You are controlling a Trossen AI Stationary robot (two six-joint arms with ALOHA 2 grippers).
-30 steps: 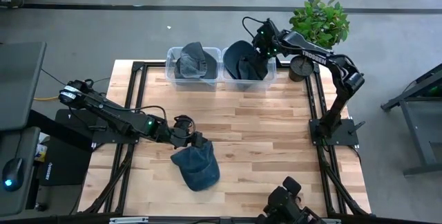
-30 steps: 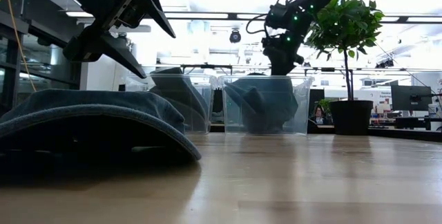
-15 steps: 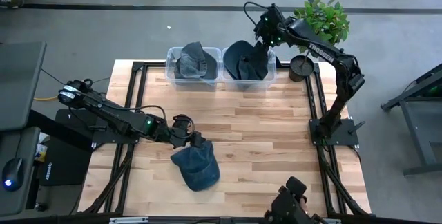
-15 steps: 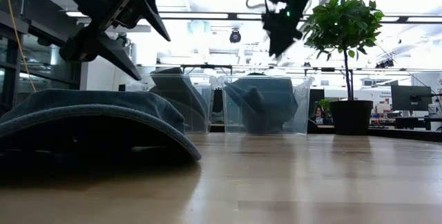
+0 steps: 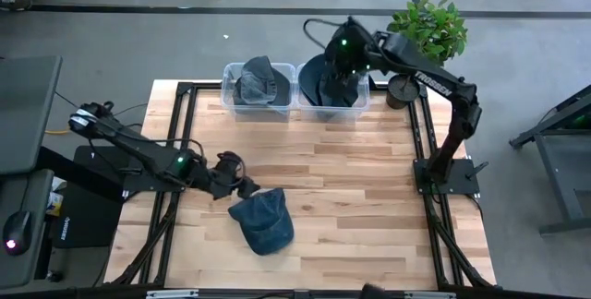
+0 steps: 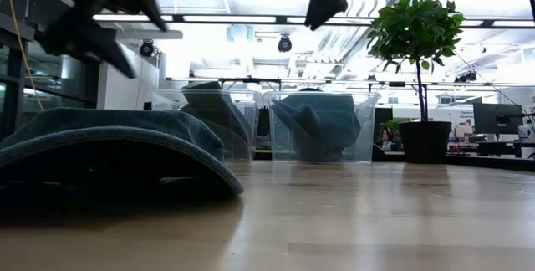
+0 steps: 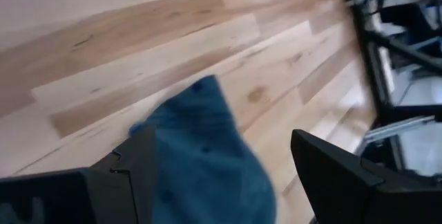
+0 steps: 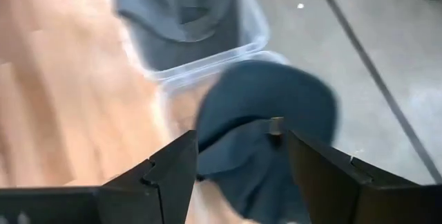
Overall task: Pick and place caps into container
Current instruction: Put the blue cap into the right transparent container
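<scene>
A dark blue cap [image 5: 263, 221] lies crown up on the wooden table [image 5: 351, 179], near its front. It also fills the left of the low view, cap [image 6: 109, 150]. My left gripper [image 5: 246, 188] hovers open just left of it; in the left wrist view the cap [image 7: 207, 155] shows beyond the open fingers, with nothing between them. My right gripper [image 5: 340, 62] hangs open above the right container [image 5: 362, 96], where a dark cap [image 8: 269, 113] lies. The left container [image 5: 227, 87] holds a grey-blue cap [image 5: 259, 81].
The two clear containers stand side by side at the table's far edge. A potted plant [image 5: 425, 27] stands just right of them, its pot [image 5: 402, 87] by the table's far right corner. Bare wood lies between the containers and the loose cap.
My right gripper has risen out of the right container and drifted a little toward the table's left, leaving the dark cap inside. My left gripper has drawn back from the loose cap toward the table's left edge and slightly up. The cap has not moved.
</scene>
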